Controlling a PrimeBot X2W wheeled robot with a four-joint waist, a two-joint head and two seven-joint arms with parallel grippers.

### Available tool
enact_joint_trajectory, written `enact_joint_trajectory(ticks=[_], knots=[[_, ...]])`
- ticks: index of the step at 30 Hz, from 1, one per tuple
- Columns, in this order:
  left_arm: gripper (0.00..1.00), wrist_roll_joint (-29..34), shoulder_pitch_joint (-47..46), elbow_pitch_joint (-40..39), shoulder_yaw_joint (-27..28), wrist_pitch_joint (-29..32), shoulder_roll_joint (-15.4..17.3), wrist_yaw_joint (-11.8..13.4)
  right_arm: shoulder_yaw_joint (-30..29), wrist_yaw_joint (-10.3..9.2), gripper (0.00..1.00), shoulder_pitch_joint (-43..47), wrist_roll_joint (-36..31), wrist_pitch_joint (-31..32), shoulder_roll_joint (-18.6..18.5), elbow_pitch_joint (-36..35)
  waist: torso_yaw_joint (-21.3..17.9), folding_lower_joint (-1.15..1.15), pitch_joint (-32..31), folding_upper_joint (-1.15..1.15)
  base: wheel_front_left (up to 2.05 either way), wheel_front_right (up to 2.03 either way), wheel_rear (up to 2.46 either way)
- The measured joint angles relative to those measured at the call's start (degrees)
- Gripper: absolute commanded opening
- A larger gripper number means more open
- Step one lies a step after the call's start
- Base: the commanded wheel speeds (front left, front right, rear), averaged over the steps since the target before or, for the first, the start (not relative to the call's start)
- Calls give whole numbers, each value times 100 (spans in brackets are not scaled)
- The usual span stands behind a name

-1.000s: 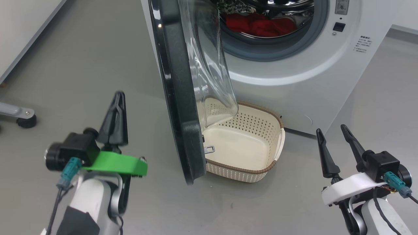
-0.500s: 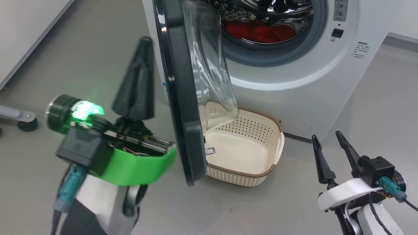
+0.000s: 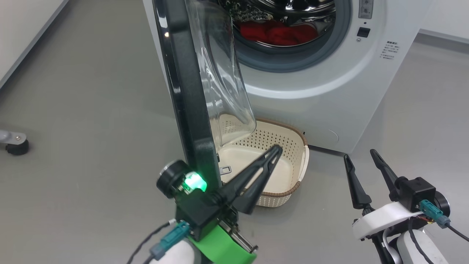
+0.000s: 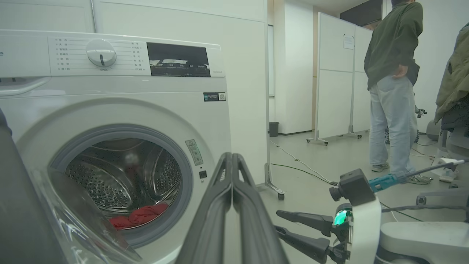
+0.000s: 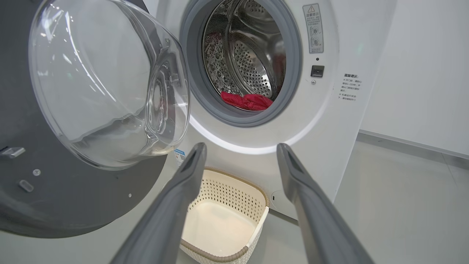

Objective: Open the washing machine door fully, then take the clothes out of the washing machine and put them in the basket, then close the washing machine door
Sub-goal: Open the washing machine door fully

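The white washing machine (image 3: 311, 91) has its door (image 3: 183, 91) swung out edge-on to me, the clear glass bowl (image 3: 220, 73) facing the drum. Red clothes (image 3: 278, 31) lie in the drum, and show as clothes (image 5: 247, 101) and clothes (image 4: 139, 216) in the wrist views. The cream basket (image 3: 298, 146) sits on the floor below the opening, partly behind the door. My left gripper (image 3: 276, 148) is shut and empty; it slants from the door's lower edge across the basket. My right gripper (image 3: 359, 156) is open and empty, to the right of the basket. It frames the basket (image 5: 223, 220) in its own view.
Grey floor spreads to the left and right of the machine. A caster foot (image 3: 14, 143) sits at the far left. A person (image 4: 392, 91) stands in the room to the right of the machine. White partition panels (image 4: 333, 73) stand behind.
My left arm swung right from the door's outer side to below its lower edge, and its fingers now point over the basket. The head camera shifted slightly. The right gripper stayed put.
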Motion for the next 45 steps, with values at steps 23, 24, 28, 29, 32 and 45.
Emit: enact_joint_trajectory(ticks=[23, 24, 28, 29, 32, 45], knots=[[0, -85, 583, 1154, 178, 695, 48, 471, -185, 51, 100, -20, -121, 0, 18, 14, -122, 0, 189, 0, 0, 0, 0], [0, -86, 583, 1173, 209, 695, 48, 510, -192, 51, 100, -23, -121, 0, 19, 14, -118, 0, 193, 0, 0, 0, 0], [0, -89, 582, 1243, 292, 693, 47, 577, -204, 87, 100, -44, -123, 0, 29, 14, -104, 0, 203, 0, 0, 0, 0], [0, -88, 582, 1263, 310, 690, 49, 617, -205, 92, 100, -47, -126, 0, 31, 14, -102, 0, 204, 0, 0, 0, 0], [0, -88, 582, 1347, 377, 645, 52, 667, -221, 93, 100, -59, -144, 0, 45, 14, -92, 0, 212, 0, 0, 0, 0], [0, -99, 582, 1482, 467, 543, 52, 725, -286, 110, 100, -65, -165, 0, 86, 19, -63, 0, 239, 0, 0, 0, 0]])
